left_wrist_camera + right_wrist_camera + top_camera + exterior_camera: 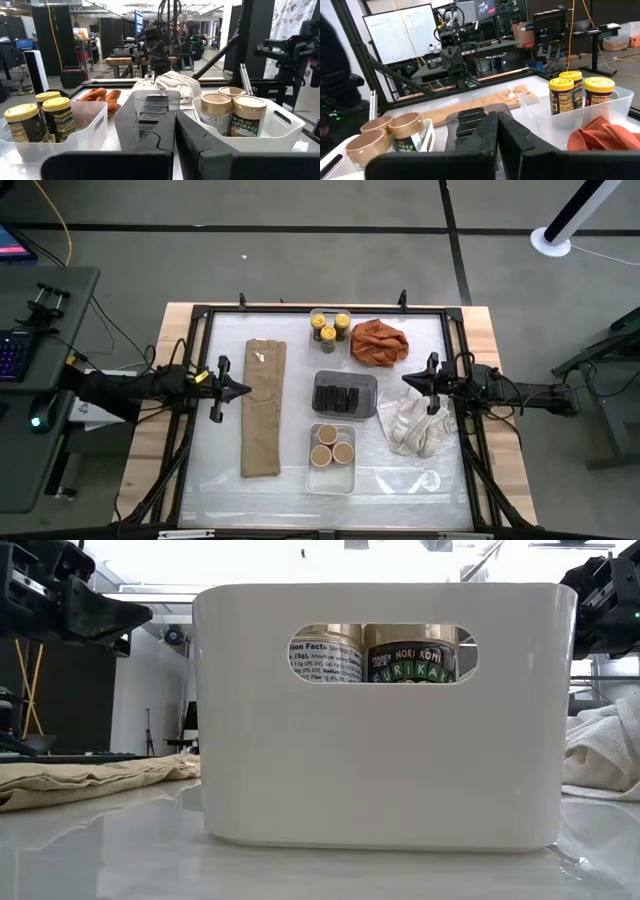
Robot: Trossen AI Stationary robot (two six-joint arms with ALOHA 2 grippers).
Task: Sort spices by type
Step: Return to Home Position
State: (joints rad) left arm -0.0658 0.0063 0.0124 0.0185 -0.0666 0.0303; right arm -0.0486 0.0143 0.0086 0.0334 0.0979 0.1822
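Three yellow-lidded jars (328, 330) stand in a clear tray (311, 345) at the table's far middle. Four dark grey tins (343, 397) lie in a grey tray (371, 381) at the centre. Three tan-topped tubs (331, 450) stand in a white tray (330, 484) nearer the front. My left gripper (243, 390) hovers shut and empty left of the grey tray, pointing right. My right gripper (406, 379) hovers shut and empty right of it, pointing left. The left wrist view shows the jars (42, 120), tins (152, 107) and tubs (230, 112).
A long tan cloth (263, 408) lies under my left gripper. An orange cloth (378, 342) lies at the far right, and a white cloth (415, 425) lies below my right gripper. A dark frame (200, 315) borders the work area. The white tray (380, 710) fills the low view.
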